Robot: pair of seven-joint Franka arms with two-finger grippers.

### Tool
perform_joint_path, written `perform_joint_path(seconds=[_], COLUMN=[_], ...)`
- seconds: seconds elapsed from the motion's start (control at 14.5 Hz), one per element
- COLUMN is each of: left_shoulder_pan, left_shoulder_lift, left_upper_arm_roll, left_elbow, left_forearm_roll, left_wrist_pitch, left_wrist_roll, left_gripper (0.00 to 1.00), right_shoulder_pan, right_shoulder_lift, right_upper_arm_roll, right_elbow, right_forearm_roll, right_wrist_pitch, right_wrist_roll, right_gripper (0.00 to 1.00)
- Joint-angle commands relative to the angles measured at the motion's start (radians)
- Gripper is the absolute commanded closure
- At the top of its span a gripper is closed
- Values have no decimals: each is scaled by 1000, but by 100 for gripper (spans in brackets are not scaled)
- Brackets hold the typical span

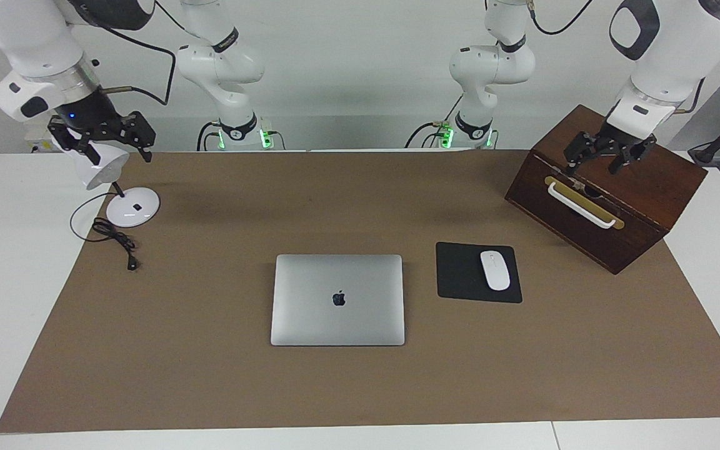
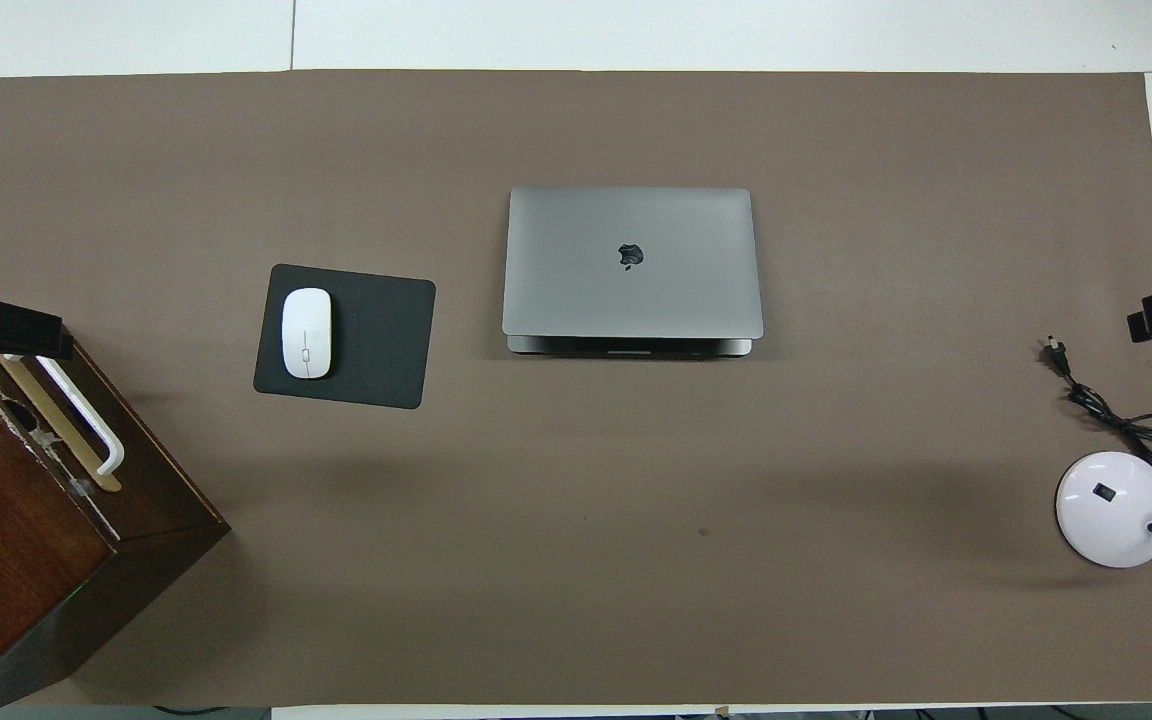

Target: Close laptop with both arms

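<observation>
The silver-grey laptop (image 1: 337,299) lies flat in the middle of the brown mat with its lid down and the apple logo facing up. In the overhead view the laptop (image 2: 632,262) shows a thin dark slit between lid and base along the edge nearer to the robots. My left gripper (image 1: 594,164) hangs open and empty over the wooden box at the left arm's end; its tip shows in the overhead view (image 2: 6,328). My right gripper (image 1: 105,145) hangs open and empty over the lamp head at the right arm's end. Both are well away from the laptop.
A black mouse pad (image 1: 465,275) with a white mouse (image 1: 495,270) lies beside the laptop toward the left arm's end. A dark wooden box (image 1: 610,187) with a white handle stands tilted there. A white desk lamp (image 1: 133,207) with a black cable (image 1: 116,240) stands at the right arm's end.
</observation>
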Motion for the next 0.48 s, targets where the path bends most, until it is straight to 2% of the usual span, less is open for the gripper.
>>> perform_joint_path(seconds=[0.0,0.41], left_shoulder_pan=[-22,-31], left_shoulder_lift=[12,14], left_upper_arm_roll=[15,28], left_elbow=[32,40], left_forearm_roll=[-10,-13], left_wrist_pitch=[-18,-23], left_wrist_roll=[-21,-24], left_gripper=[0,0], right_shoulder_pan=[-20,-20], right_shoulder_lift=[-29,-32], right_upper_arm_roll=[11,11], right_elbow=[-40,-49], right_forearm_roll=[20,20], right_wrist_pitch=[24,24], right_wrist_roll=[13,14], right_gripper=[0,0])
